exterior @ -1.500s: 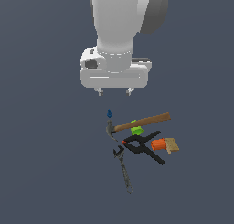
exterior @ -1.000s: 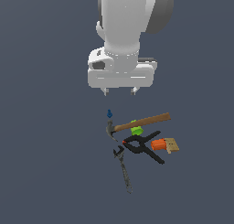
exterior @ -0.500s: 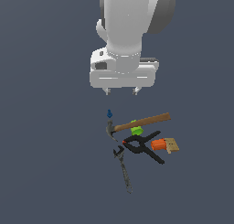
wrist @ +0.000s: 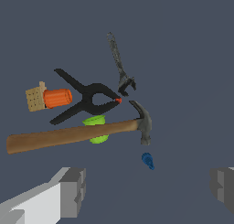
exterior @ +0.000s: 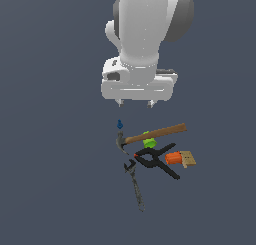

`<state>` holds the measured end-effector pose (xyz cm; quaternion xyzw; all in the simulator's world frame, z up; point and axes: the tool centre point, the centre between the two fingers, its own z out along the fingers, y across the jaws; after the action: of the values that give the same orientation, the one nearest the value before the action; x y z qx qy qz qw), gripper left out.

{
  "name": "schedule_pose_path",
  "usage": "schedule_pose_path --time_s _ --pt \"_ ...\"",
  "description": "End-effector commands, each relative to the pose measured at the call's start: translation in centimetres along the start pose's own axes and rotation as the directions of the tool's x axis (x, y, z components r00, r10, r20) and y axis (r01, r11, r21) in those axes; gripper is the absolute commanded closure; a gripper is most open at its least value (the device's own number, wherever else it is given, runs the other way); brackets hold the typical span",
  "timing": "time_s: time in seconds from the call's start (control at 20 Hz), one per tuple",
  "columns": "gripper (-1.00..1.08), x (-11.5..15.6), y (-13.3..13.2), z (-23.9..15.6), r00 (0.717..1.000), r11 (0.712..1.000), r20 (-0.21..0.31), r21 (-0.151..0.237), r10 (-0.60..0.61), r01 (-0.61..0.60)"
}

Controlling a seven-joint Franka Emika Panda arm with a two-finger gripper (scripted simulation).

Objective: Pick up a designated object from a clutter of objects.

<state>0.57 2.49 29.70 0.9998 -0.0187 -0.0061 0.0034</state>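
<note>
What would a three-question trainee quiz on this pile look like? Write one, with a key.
1. True or false: the gripper holds the orange chunk.
2. What lies across the green piece? A) hammer B) wrench C) blue bit
3. Which object touches the orange chunk on the side away from the clamp?

Key:
1. False; it hovers open above the pile.
2. A
3. The tan block.

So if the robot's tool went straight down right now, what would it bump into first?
Probably the hammer head or the tiny blue bit: both lie under the open tool. Depth is unclear. The orange chunk sits off to the side.
</note>
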Motion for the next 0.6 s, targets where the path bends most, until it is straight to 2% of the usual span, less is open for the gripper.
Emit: schedule_pose_path --time_s 0.0,0.3,0.55 --pt "-0.92 0.3 -0.4 0.4 1.000 1.000 0.000 0.000 0.031 -0.031" --pt "-0.92 1.4 -1.7 1.8 0.991 0.991 -0.001 0.001 0.131 -0.131" --pt "-0.92 2.4 -3.1 3.2 0.972 0.972 -0.002 0.002 0.233 -0.233"
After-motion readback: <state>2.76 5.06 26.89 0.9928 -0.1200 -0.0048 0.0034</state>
